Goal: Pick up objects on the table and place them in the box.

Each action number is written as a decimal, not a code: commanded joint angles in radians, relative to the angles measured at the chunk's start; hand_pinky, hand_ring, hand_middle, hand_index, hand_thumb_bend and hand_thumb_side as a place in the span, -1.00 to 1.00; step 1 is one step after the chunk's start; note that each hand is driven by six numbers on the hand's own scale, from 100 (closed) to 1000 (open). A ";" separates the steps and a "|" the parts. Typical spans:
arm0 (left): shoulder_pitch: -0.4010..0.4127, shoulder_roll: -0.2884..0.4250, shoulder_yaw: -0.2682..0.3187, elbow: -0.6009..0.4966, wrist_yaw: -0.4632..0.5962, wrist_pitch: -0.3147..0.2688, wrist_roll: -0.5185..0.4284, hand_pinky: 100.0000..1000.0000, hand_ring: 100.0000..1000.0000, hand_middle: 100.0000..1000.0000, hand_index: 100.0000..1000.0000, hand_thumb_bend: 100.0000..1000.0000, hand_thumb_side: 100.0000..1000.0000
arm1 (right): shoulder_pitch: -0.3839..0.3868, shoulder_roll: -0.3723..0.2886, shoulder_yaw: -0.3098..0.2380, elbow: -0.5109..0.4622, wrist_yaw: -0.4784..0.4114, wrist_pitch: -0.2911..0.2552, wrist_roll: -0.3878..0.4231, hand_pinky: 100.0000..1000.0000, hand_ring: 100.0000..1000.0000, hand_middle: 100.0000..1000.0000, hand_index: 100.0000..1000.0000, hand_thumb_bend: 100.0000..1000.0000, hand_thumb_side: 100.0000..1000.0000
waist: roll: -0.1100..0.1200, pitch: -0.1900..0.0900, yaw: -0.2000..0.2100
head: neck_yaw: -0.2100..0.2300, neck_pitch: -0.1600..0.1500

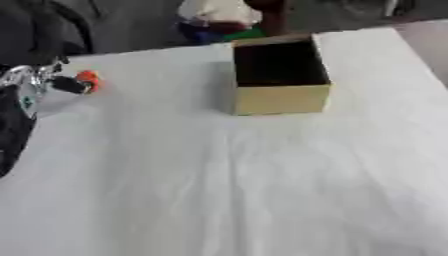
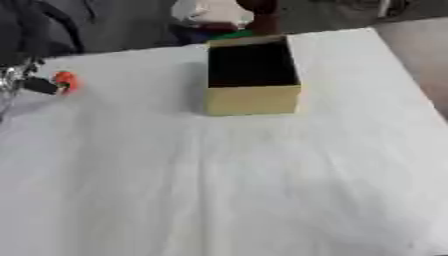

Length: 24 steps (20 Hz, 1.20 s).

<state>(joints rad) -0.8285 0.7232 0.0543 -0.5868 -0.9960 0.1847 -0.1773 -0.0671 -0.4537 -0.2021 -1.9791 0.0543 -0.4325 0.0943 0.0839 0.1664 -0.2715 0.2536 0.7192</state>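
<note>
Box (image 1: 280, 97) of tan card, open-topped and dark inside, at the far middle of white table (image 1: 227, 190). Left hand (image 1: 61, 84) at the left edge, well apart from the box, fingers at small orange object (image 1: 87, 78) resting on the cloth. Right hand nowhere in either view.

I can't read any text, label, brand or number here. The box (image 1: 280, 99) shows plain tan sides with no print I can make out, and the white tabletop (image 1: 227, 190) carries no marks or signs.
</note>
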 commanded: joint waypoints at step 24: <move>0.015 0.013 0.006 -0.001 -0.050 0.039 0.087 0.40 0.26 0.29 0.66 -0.43 -0.15 | -0.016 0.006 -0.003 -0.021 -0.013 0.003 0.022 0.34 0.90 0.48 0.89 -1.00 -0.16 | -0.006 0.011 -0.011 | 0.007 -0.036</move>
<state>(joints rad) -0.8012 0.7092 0.0543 -0.5806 -1.0373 0.2195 -0.1049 -0.0713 -0.4351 -0.2021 -1.9791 0.0496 -0.4285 0.1128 0.0833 0.1919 -0.2831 0.2556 0.6934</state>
